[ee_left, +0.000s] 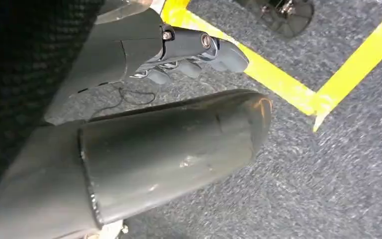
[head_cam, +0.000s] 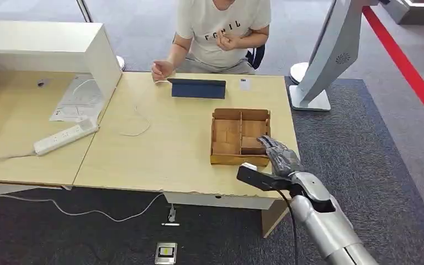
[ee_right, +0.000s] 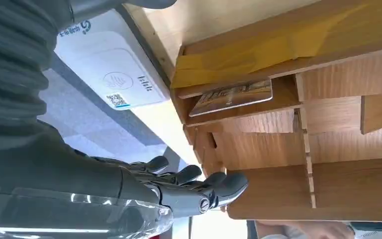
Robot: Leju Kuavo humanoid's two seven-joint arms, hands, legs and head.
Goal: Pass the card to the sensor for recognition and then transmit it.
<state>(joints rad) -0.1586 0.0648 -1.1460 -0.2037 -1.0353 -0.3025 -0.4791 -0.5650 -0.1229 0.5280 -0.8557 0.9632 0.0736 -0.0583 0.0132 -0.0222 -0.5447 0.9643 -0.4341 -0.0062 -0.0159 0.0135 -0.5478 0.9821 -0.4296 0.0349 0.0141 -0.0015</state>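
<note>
A printed card point(ee_right: 231, 97) lies flat in one compartment of the wooden divided box point(head_cam: 233, 160), which stands on the right half of the table. My right hand point(head_cam: 279, 154) hovers over the box's near right corner, holding nothing. Its dark fingers point(ee_right: 199, 184) are stretched out beside the box wall point(ee_right: 278, 211), apart from the card. A white card sensor point(ee_right: 112, 74) with a contactless mark lies on the table right beside the box's near edge, by my right hand. My left hand point(ee_left: 189, 52) hangs over the carpet with nothing in it.
A person sits across the table point(head_cam: 143, 165), one hand point(head_cam: 162, 69) resting at its far edge. A dark blue tablet stand point(head_cam: 199, 88) stands behind the box. A white cabinet point(head_cam: 49, 47), papers and a power strip point(head_cam: 65, 138) occupy the left side. A white pedestal point(head_cam: 323, 61) stands right.
</note>
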